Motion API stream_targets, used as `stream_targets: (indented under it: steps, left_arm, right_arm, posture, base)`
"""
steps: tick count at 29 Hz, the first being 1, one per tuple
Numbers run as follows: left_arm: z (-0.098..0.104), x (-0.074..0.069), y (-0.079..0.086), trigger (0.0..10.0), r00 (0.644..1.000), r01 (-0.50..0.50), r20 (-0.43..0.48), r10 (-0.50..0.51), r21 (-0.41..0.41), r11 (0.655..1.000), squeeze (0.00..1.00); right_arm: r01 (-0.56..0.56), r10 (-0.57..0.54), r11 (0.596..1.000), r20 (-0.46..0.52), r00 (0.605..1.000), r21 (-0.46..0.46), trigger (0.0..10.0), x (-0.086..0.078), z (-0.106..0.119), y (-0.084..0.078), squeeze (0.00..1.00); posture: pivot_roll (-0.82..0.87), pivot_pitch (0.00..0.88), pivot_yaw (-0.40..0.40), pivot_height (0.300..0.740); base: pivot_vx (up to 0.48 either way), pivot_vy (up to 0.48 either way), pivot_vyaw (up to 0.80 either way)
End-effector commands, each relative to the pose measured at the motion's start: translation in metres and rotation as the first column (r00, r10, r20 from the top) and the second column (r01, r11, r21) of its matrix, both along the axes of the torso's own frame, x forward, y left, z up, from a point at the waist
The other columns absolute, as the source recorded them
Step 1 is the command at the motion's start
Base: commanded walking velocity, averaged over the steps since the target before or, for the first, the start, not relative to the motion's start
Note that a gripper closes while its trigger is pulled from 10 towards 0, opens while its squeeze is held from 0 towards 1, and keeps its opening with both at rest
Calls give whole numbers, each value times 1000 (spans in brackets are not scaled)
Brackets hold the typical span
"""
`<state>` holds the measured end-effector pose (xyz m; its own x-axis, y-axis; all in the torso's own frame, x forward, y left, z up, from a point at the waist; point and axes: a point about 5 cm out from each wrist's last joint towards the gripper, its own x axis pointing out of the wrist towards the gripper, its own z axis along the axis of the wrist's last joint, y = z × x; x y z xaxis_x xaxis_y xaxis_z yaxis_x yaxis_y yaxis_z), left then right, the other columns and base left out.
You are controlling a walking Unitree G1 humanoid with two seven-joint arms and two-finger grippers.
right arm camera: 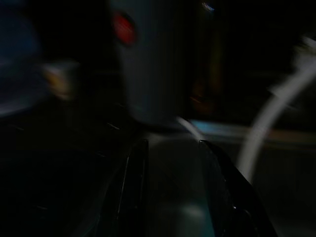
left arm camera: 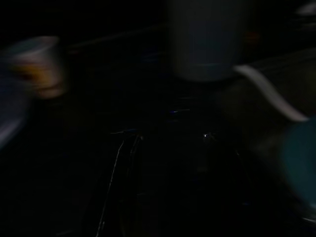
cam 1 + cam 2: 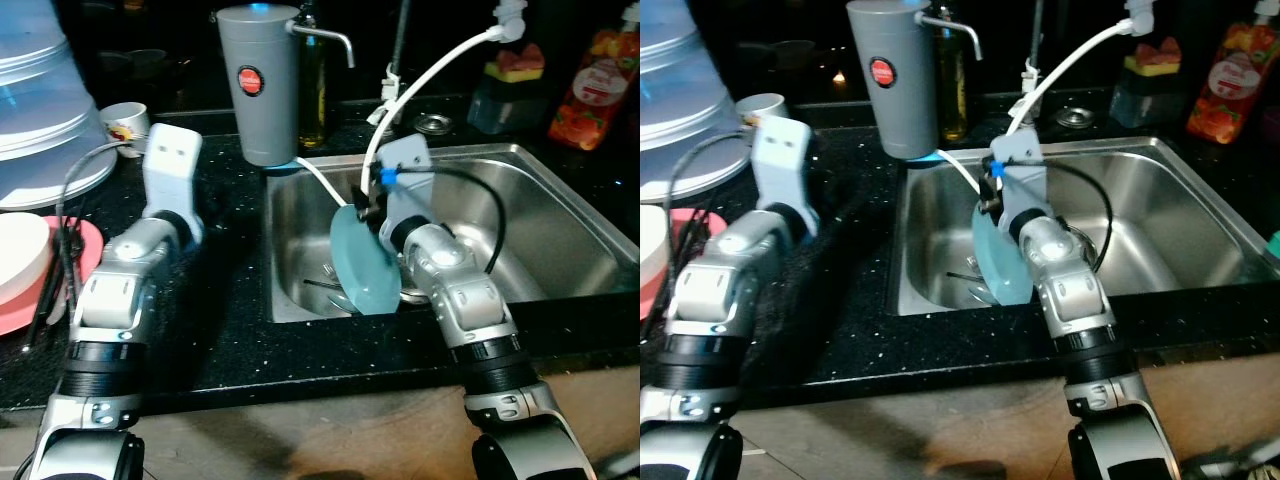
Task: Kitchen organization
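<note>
Black speckled desk (image 3: pixel 230 300), steel sink (image 3: pixel 560 230) at right. Right claw (image 3: pixel 362 205) is open and empty, teal plate on edge in sink's left half. Left claw (image 2: pixel 168 143) moves over desk, fingers unclear; right arm nearer.

The sink (image 3: pixel 560 230) is brushed, shiny steel. The countertop (image 3: pixel 230 330) is glossy black stone with fine speckles. The teal plate (image 3: pixel 362 265) looks smooth and matt, the grey dispenser (image 3: pixel 258 85) matt plastic.

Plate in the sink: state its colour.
Pale teal round plate, clearest in the left eye view.
</note>
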<state>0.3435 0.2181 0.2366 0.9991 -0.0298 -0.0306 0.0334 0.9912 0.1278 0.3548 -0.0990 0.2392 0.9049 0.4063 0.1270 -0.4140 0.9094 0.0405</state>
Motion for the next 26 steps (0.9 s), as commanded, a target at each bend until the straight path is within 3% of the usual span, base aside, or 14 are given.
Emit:
stream_targets:
  steps: [1,2,3,4,5,9,12,13,14,15,16,19,26]
  left_arm:
    - [-4,-1,6,10000,999,-27,-35,27,10,1000,0]
    - [-3,-2,12,10000,998,-50,-40,51,28,998,322]
    - [-2,-3,15,10000,997,-64,-42,65,36,997,467]
    - [0,-4,18,10000,996,-73,-41,74,42,996,922]
    - [1,-5,18,10000,997,-73,-32,75,37,997,1000]
    - [5,-10,7,10000,1000,-19,-8,19,28,999,1000]
    - [3,-14,-1,10000,999,50,-9,-49,31,998,1000]
    - [2,-15,-2,10000,998,57,-17,-56,43,997,404]
    - [2,-15,-2,10000,998,57,-17,-56,43,997,404]
    - [1,-16,-3,10000,998,60,-19,-60,50,997,39]
    - [1,-16,-2,10000,998,57,-11,-57,55,997,0]
    - [6,-16,1,10000,999,36,18,-37,22,999,0]
    - [11,-14,2,10000,999,36,32,-38,46,998,0]
  right_arm:
    - [-26,26,999,3,1000,35,10000,-1,6,0,0]
    - [-43,43,999,0,999,27,10000,-2,6,2,0]
    - [-51,51,998,-2,999,19,10000,-2,6,3,0]
    - [-69,69,998,-2,998,10,10000,-4,5,5,0]
    - [-90,90,996,1,996,5,10000,-6,5,8,0]
    - [-244,245,970,52,968,-20,10000,-20,7,25,0]
    - [-281,282,959,63,957,-22,10000,-23,8,29,0]
    - [-292,293,956,66,954,-22,10000,-24,8,30,0]
    - [-292,293,956,66,954,-22,10000,-24,8,30,0]
    - [-300,301,954,69,951,-22,10000,-25,9,31,0]
    - [-306,307,952,71,949,-21,10000,-25,10,32,0]
    - [-311,311,950,71,948,-22,10000,-25,10,32,0]
    - [-261,263,964,31,964,-48,10000,-20,4,29,0]
  posture:
    - [6,0,21,740]
    - [10,0,21,740]
    - [10,0,21,740]
    - [13,0,19,740]
    - [16,0,18,740]
    - [25,0,16,740]
    - [25,0,15,740]
    - [29,0,15,740]
    - [29,0,15,740]
    - [30,0,15,740]
    - [30,0,15,740]
    - [32,0,16,740]
    - [35,0,21,740]
  base:
    - [0,0,0]
    - [0,0,0]
    - [0,0,0]
    - [0,0,0]
    - [0,0,0]
    - [0,0,0]
    - [0,0,0]
    - [0,0,0]
    - [0,0,0]
    - [0,0,0]
    - [0,0,0]
    - [0,0,0]
    - [0,0,0]
